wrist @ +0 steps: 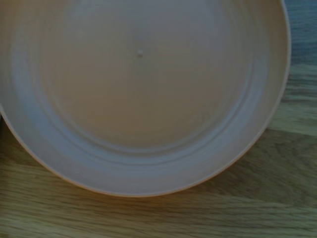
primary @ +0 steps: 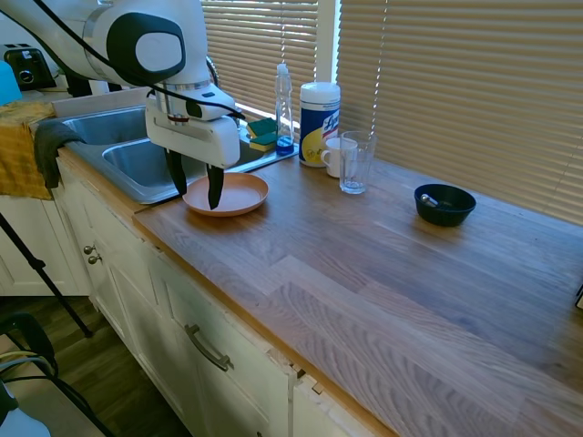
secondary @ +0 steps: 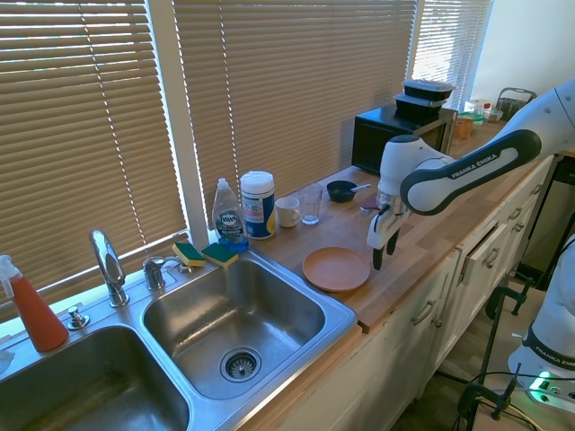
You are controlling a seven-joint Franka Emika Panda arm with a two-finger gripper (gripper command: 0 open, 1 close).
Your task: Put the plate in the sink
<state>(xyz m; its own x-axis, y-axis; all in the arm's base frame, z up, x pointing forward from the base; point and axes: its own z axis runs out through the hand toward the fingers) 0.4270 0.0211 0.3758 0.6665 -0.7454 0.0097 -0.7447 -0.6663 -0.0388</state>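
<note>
A: What does the plate [primary: 228, 193] look like?

B: It is round and shallow, a peach-orange colour, with a low raised rim. Up close, the wrist view shows faint rings running around the inside and a tiny raised dot at the middle [wrist: 139, 52]. Nothing lies on it.

A: Where is it?

B: Flat on the wooden counter [primary: 383, 273], just beside the metal edge of the sink [secondary: 225, 323], on the side of the nearer basin. It is not in the sink yet.

A: And the gripper [primary: 195, 189]?

B: It hangs over the plate's near edge with its two dark fingers [primary: 215, 187] pointing down and spread apart, so it is open. In the first exterior view one finger falls in front of the plate's inside and the other by its rim on the sink side. I cannot tell whether the tips touch the plate.

A: What else is on the counter?

B: Behind the plate stand a dish soap bottle [secondary: 229, 215], a wipes canister [secondary: 258, 204], a white mug [secondary: 287, 212] and a clear glass [secondary: 311, 204]. Two sponges [secondary: 205, 254] lie on the sink's back ledge. A small dark bowl [primary: 444, 204] sits well apart, further along the counter.
</note>
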